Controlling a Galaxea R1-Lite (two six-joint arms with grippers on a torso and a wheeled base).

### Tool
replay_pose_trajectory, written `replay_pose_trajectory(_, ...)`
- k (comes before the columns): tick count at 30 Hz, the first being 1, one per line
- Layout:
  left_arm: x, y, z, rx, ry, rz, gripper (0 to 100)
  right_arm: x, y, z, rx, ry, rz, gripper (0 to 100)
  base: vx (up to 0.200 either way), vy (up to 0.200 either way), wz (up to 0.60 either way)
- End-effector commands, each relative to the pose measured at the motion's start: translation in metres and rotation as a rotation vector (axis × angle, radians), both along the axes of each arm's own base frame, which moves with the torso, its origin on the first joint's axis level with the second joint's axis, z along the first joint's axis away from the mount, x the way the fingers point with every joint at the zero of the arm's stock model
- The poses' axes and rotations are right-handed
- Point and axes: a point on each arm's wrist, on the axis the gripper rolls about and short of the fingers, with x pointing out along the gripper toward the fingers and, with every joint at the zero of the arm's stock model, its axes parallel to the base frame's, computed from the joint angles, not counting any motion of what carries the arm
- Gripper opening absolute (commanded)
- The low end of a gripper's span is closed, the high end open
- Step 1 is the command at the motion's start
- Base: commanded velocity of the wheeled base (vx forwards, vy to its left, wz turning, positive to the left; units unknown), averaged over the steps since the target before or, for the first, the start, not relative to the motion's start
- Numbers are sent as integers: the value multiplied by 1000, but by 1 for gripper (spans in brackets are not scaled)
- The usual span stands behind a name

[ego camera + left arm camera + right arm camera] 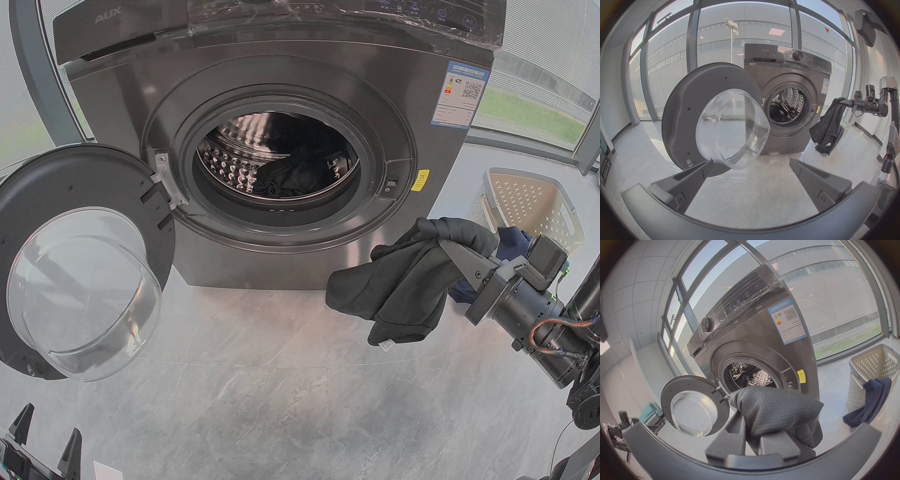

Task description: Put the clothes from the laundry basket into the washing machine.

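Note:
My right gripper point(451, 242) is shut on a dark grey garment point(400, 281) that hangs in the air in front of the washing machine point(281, 75), low and to the right of its round opening. The same garment point(775, 410) bulges over the fingers point(779, 441) in the right wrist view. A black garment point(294, 172) lies inside the drum. The machine door point(81, 262) stands swung open at the left. The beige laundry basket point(537, 200) stands at the right, with a navy garment point(870, 399) draped over its rim. My left gripper point(750, 179) is open and empty, low at the left.
Grey stone floor point(262, 387) stretches in front of the machine. The open door with its clear glass bowl point(81, 294) juts out over the floor on the left. Large windows stand behind the machine and basket.

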Motion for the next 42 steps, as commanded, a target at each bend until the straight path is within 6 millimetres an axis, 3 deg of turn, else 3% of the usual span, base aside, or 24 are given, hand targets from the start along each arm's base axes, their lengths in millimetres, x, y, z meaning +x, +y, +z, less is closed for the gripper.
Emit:
replay_pose_trajectory(1, 1, 0, -5, 1, 11, 0, 100, -1, 0, 0, 1, 2, 1, 0, 0, 0, 0)
replay_pose_trajectory(28, 0, 0, -5, 4, 4, 3, 100, -2, 10, -4, -19, 18, 38, 0, 22, -22, 0)
replay_pose_trajectory(42, 1, 0, -5, 10, 7, 5, 100, 8, 56, -2, -5, 6, 140, 0, 0, 0, 0)
